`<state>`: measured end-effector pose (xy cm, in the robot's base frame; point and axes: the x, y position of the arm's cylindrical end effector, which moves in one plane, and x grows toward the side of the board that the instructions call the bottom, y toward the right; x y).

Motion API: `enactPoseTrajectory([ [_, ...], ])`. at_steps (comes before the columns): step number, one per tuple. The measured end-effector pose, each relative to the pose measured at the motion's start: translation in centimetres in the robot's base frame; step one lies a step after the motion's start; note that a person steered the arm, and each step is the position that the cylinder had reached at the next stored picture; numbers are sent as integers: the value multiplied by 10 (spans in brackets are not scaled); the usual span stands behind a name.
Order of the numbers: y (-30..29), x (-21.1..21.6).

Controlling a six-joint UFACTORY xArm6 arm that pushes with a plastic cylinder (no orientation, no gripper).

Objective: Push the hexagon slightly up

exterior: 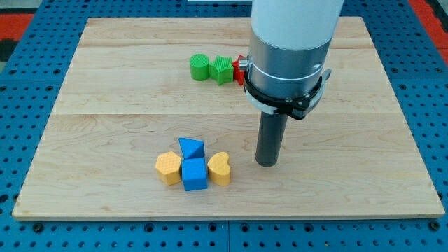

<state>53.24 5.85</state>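
Note:
The yellow hexagon block [168, 167] lies at the lower middle of the wooden board [105, 91], at the left end of a tight cluster. It touches a blue cube [194, 173]. A blue triangular block [191, 148] sits just above the cube, and a yellow heart block [220, 167] sits on the cube's right. My tip [267, 163] rests on the board to the right of the cluster, a short gap from the yellow heart. The cluster lies between my tip and the hexagon.
A green cylinder [199, 67] and a green star-like block [222, 69] sit near the board's top middle. A red block [239, 70] beside them is mostly hidden behind the arm's body [288, 49]. A blue pegboard [35, 84] surrounds the board.

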Motion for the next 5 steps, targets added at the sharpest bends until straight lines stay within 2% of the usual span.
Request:
enactPoseTrajectory([
  [5, -10, -15],
])
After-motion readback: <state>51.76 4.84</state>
